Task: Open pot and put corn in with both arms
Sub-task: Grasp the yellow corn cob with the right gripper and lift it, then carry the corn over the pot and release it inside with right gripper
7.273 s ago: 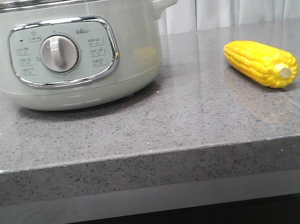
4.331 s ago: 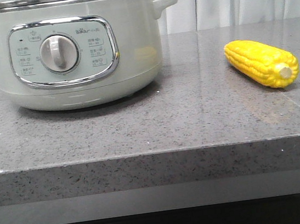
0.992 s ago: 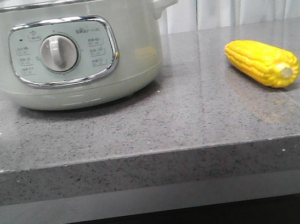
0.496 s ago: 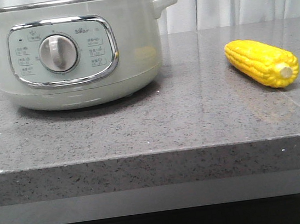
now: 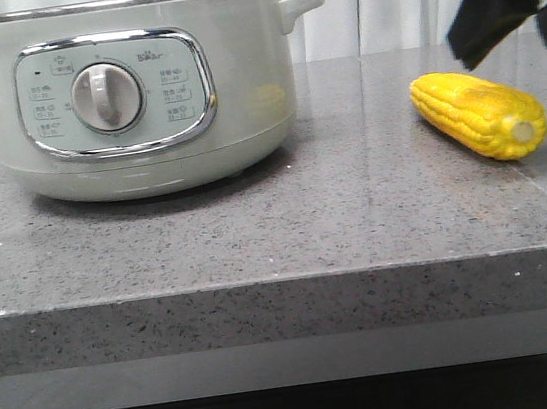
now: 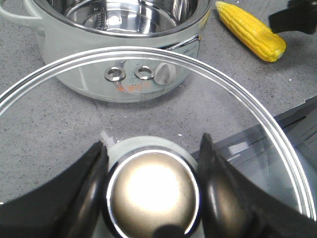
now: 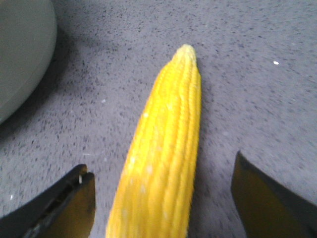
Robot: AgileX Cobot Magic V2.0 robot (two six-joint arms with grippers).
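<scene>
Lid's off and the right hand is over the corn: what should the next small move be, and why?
Probably lower the right hand and close on the corn: its fingers are open either side of the cob, not touching. The left hand holds the lid clear of the open pot.

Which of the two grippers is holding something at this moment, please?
The left gripper: it is shut on the glass lid's knob. The right gripper is open and empty, either side of the corn.
</scene>
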